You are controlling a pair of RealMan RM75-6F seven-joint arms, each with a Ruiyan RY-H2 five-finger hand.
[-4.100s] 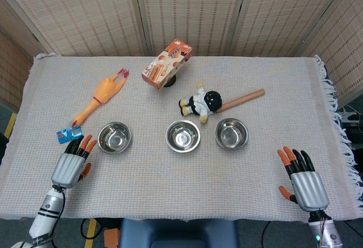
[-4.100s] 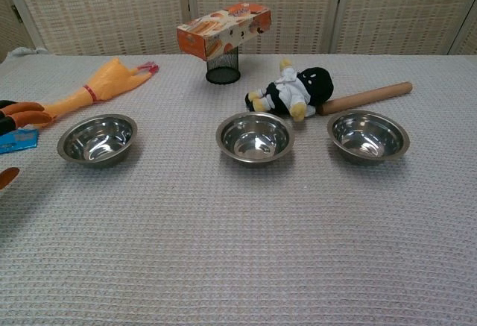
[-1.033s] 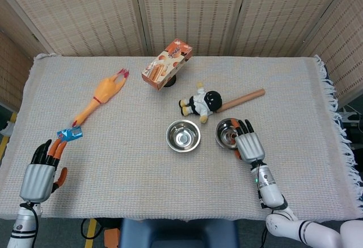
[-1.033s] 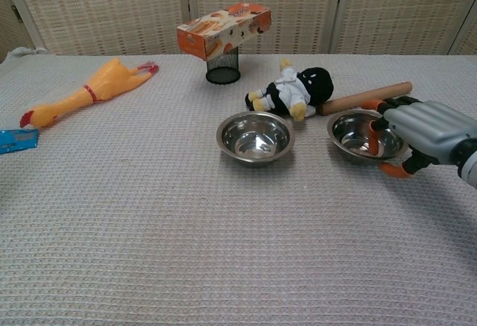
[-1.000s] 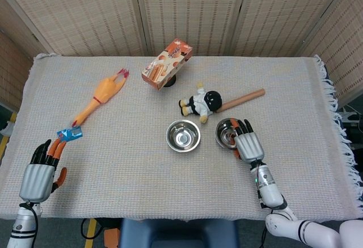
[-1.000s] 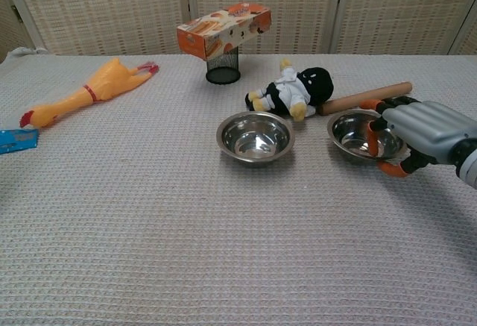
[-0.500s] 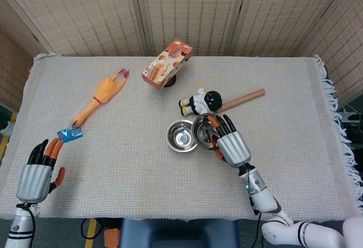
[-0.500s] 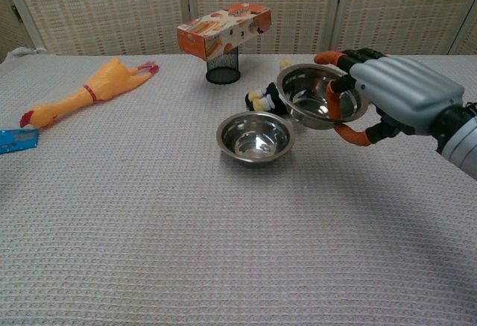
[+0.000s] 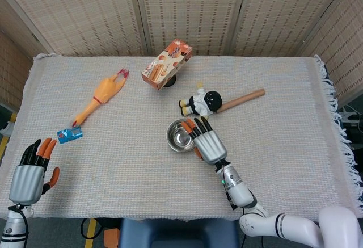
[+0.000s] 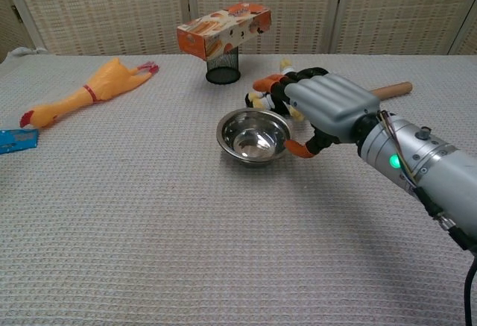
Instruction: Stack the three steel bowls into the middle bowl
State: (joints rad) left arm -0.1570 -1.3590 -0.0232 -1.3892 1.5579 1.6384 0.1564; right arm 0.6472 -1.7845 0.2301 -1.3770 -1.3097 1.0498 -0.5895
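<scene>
The right hand [image 9: 207, 140] sits at the right rim of the bowl stack [image 9: 179, 135] in the middle of the table [image 9: 295, 146]. In the chest view the hand [image 10: 324, 106] has its fingers [image 10: 270, 82] arched over the far right rim and its thumb [image 10: 298, 149] hooked at the near right edge of the stack [image 10: 252, 136]. The fingers and thumb are wide apart, so the hand does not grip the top bowl at that edge. The stack rests flat on the cloth; how many bowls lie nested in it cannot be told from either view.

The left hand [image 9: 28, 174] lies near the front left corner of the table, well apart from the stack, fingers spread and holding nothing. It does not show in the chest view.

Just behind the stack lies a plush toy [image 9: 199, 103], with a wooden rod [image 9: 243, 99] angled away to its right. In the chest view the hand hides most of the toy. Further back a snack box [image 9: 167, 64] rests tilted on a dark mesh cup [image 10: 223, 67]. A rubber chicken [image 9: 100, 97] lies to the left, and a small blue packet [image 9: 68, 135] sits near its head end, close to the left hand.
</scene>
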